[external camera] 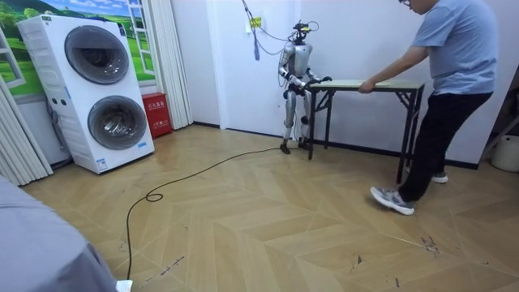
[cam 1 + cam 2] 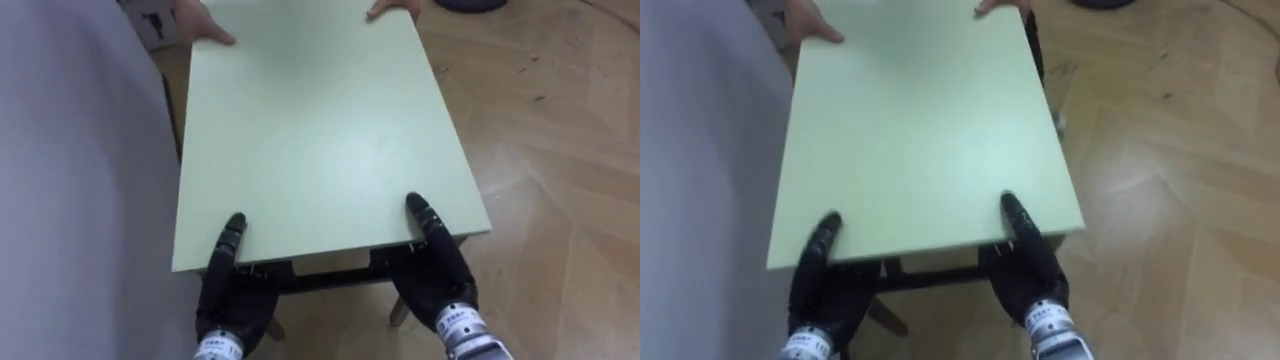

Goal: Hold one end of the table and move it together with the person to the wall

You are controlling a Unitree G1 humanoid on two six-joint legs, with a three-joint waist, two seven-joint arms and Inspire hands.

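My left hand (image 2: 235, 295) and right hand (image 2: 442, 272) reach under the near edge of the desk (image 2: 320, 130). What lies beneath the top is hidden, so I cannot tell their hold. Both my forearms run off the bottom edge. The desk's far end is cut by the top edge, and the person's 2 hands (image 2: 205, 25) there are cut off at the wrist. A dark round thing (image 2: 470, 4) beside them is too cropped to name. In the room view my hands are too small to read, and the person (image 1: 450, 81) loses the top of the head to the picture's edge.
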